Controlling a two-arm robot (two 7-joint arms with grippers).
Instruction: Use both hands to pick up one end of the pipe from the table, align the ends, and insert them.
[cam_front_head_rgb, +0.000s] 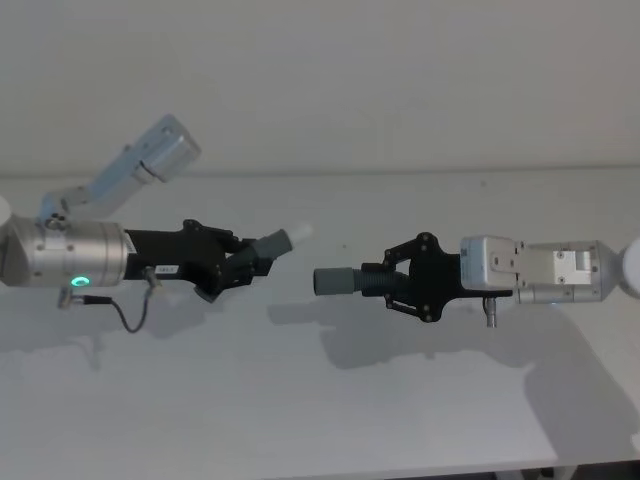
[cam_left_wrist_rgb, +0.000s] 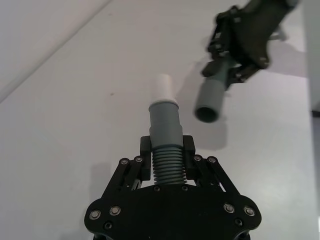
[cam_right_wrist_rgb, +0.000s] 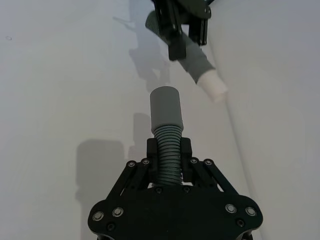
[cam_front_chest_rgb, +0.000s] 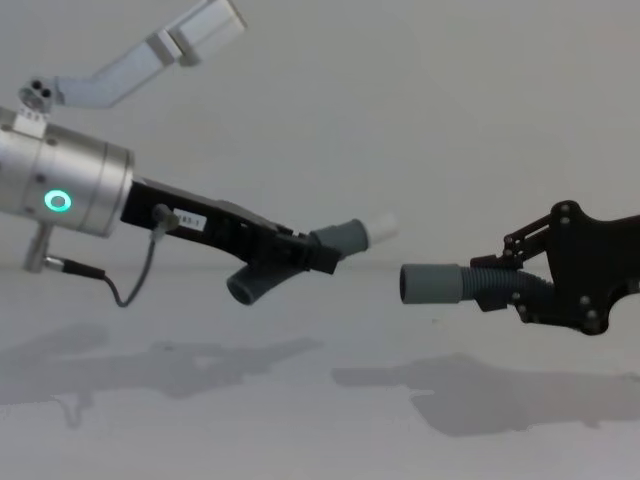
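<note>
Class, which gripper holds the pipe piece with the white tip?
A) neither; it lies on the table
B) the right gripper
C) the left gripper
C: the left gripper is shut on the white-tipped piece, while the right gripper holds the open-mouthed piece.

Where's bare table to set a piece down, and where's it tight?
The table is bare along the near edge, in front of the left gripper and right gripper, and in the strip behind them up to the wall. Tight: the gap between the white-tipped piece and the open-cuffed piece.
</note>
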